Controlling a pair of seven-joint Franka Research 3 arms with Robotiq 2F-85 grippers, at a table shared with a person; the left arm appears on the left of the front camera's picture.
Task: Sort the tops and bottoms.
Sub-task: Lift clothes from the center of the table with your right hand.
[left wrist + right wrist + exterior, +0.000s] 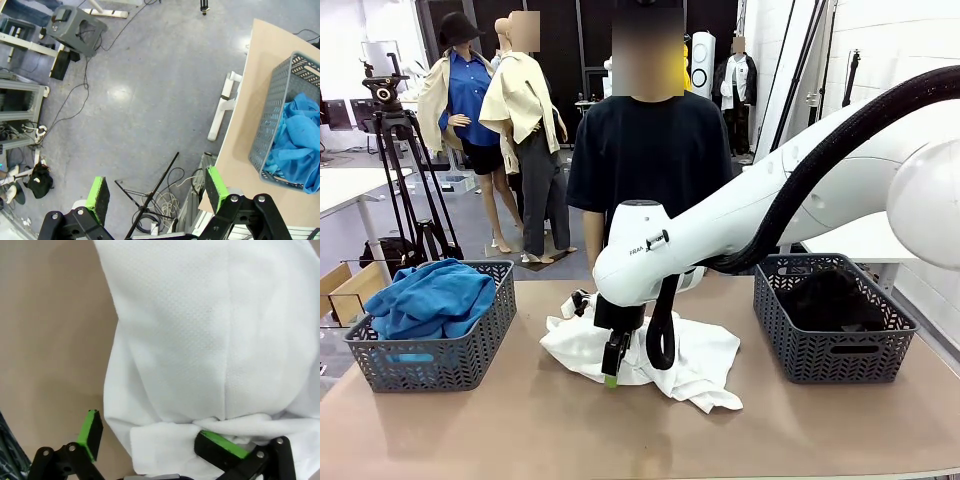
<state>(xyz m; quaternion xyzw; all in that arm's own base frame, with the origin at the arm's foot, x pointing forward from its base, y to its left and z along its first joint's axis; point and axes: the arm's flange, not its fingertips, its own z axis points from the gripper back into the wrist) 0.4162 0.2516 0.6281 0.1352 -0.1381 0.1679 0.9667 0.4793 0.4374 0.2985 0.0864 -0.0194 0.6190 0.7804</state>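
A white top (705, 362) lies crumpled on the middle of the table. My right gripper (612, 374) is down on its left edge. In the right wrist view my right gripper (155, 440) is open, and a fold of the white top (200, 340) lies between its spread fingers. Bright blue tops (435, 298) fill the left basket (430, 362). The black bottoms (830, 300) lie in the right basket (832, 352). My left gripper (157, 195) is open and empty, hanging over the floor off the table's left end, beside the left basket (272, 110) of blue tops (300, 145).
A person in a black T-shirt (645, 150) stands at the far side of the table. My right arm (760, 210) stretches from the right across the table's middle. Bare tabletop (520, 430) lies in front. A tripod (395, 170) stands at the back left.
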